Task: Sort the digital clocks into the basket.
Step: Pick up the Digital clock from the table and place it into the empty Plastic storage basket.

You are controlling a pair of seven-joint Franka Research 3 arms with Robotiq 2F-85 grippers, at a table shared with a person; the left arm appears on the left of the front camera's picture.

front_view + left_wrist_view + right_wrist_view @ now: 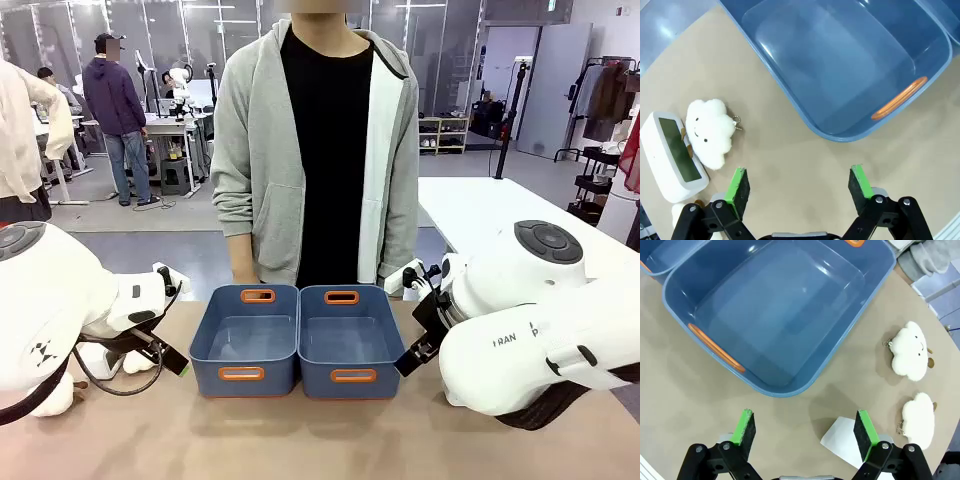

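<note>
Tan tabletop (790,150) — plush cloud (710,131) against a clock (675,155); left gripper (799,174), right gripper (804,416) spread wide, empty.

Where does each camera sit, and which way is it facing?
Front: fixed between the left arm and right arm, both in frame, facing across the table at the person.
Left wrist: looks down past the open left hand at the left basket and a digital clock.
Right wrist: looks down past the open right hand at the right basket.
Shared: front and left wrist both show the left basket.
</note>
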